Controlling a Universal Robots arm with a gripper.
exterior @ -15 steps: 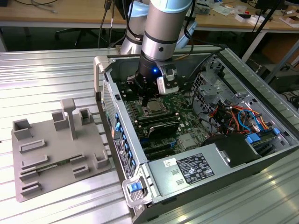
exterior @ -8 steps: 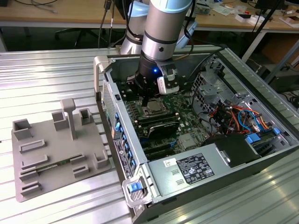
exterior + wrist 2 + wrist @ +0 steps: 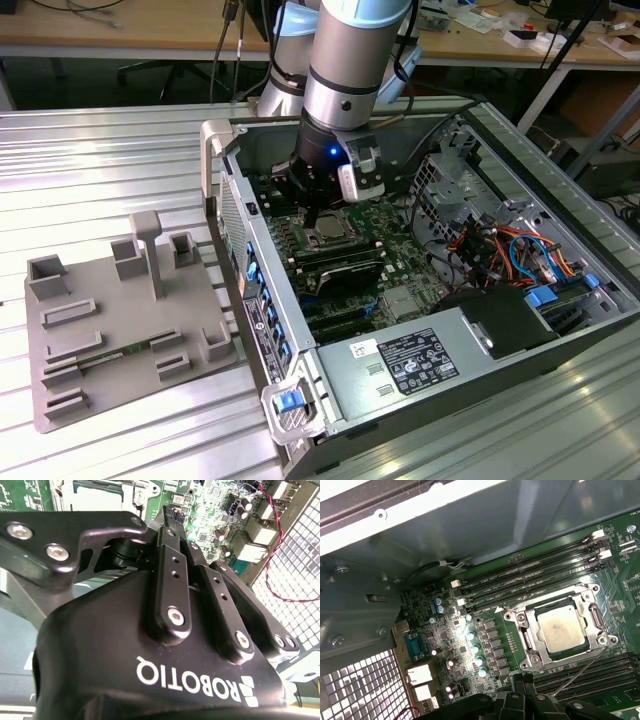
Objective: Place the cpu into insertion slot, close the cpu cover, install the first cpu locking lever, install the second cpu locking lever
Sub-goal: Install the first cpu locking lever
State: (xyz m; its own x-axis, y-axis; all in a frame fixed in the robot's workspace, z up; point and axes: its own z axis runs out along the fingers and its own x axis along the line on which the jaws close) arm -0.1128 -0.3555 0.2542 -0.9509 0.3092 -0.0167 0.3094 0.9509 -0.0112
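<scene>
The cpu [image 3: 562, 628] lies flat in the insertion slot [image 3: 527, 630], its grey metal top showing. The silver cpu cover [image 3: 592, 614] is down around it like a frame. One thin wire locking lever [image 3: 580, 672] sticks out from the socket's corner at a slant, and its free end comes close to my fingertips [image 3: 516, 689]. My gripper [image 3: 522, 692] hovers beside the socket with its fingers together and nothing between them. In the exterior view the gripper [image 3: 318, 215] hangs just over the socket [image 3: 328, 235] inside the open computer case. The second wrist view looks past the gripper [image 3: 171, 517] to the socket [image 3: 100, 497].
Long black RAM slots [image 3: 535, 570] run beside the socket. The case wall [image 3: 470, 525] and perforated rear panel [image 3: 360, 690] stand close. A power supply [image 3: 400, 365] and coloured cables [image 3: 500, 250] fill the case's near end. A grey fixture plate [image 3: 120, 320] lies on the table.
</scene>
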